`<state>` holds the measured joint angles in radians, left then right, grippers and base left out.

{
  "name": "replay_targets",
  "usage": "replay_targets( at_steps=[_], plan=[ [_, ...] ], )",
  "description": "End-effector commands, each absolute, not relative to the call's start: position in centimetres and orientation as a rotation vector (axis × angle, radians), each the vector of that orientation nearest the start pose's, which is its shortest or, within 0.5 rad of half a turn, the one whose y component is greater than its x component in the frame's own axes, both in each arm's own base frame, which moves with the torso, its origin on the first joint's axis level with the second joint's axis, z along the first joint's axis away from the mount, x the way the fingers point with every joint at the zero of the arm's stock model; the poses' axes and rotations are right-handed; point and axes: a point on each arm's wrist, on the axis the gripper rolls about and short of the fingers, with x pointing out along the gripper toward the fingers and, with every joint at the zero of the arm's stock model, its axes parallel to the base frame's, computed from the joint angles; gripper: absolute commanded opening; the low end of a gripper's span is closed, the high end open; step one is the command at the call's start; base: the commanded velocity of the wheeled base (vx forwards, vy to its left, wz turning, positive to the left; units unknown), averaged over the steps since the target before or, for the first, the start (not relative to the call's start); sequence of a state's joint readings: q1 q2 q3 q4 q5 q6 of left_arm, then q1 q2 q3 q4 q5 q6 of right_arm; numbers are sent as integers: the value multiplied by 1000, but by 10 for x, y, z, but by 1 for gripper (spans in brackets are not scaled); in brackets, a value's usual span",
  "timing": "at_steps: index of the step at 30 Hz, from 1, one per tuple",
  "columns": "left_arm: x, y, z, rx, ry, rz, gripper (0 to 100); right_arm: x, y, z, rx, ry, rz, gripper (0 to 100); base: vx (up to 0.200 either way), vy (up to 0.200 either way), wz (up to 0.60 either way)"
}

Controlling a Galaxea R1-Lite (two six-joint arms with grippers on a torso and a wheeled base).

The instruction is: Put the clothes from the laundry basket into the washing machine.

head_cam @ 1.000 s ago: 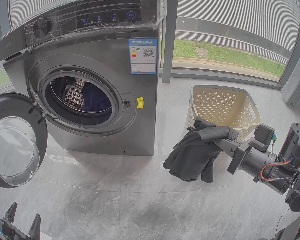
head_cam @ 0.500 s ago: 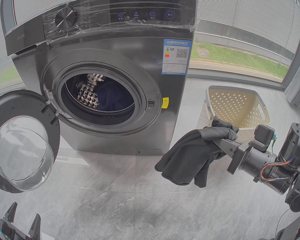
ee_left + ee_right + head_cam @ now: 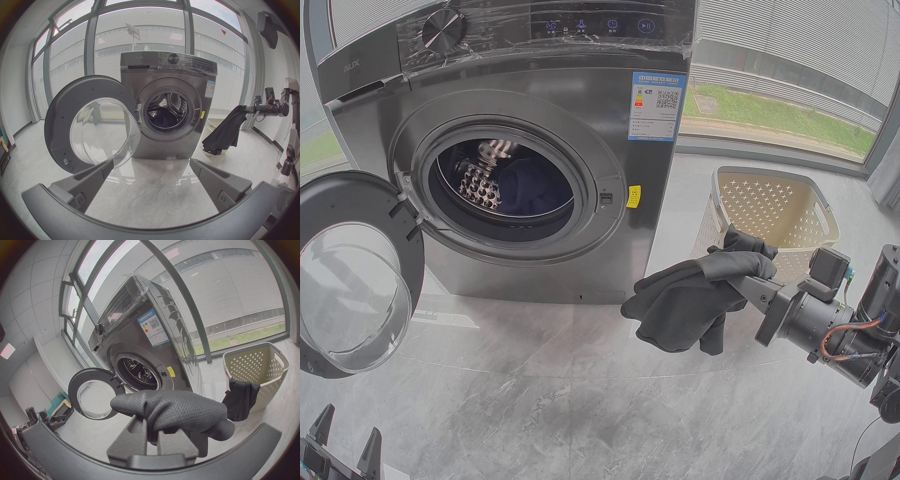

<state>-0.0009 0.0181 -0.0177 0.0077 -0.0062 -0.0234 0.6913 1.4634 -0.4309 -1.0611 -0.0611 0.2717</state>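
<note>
Washing machine (image 3: 550, 87) has slid toward the middle of the head view over the last second. That is the camera turning to face it, so the loading approach looks under way. Its door (image 3: 356, 275) hangs open. Right of the machine sits the laundry basket (image 3: 775, 175). A dark garment (image 3: 687, 294) hangs in the air in front of the basket, clamped in the right pincer (image 3: 740, 282). The left pincer (image 3: 347, 435) rests open, low before the machine. The right wrist view shows the jaws pinching a fold, which cloth hides from the head view.
</note>
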Motion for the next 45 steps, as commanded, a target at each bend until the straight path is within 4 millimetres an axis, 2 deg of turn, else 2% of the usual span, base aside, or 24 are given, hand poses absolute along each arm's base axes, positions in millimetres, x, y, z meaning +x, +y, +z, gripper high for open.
replay_targets(
  at_steps=[1,6,30,45],
  plan=[
    [-23,0,76,-25,8,-8,100,175,142,190,274,60,627,0,0,0,0],
    [-23,0,76,-25,8,-8,100,175,142,191,276,55,626,0,0,0,0],
    [-23,0,76,-25,8,-8,100,175,142,190,275,58,627,0,0,200,0],
    [-23,0,76,-23,8,-8,100,174,142,190,274,60,629,0,0,0,0]
  ],
)
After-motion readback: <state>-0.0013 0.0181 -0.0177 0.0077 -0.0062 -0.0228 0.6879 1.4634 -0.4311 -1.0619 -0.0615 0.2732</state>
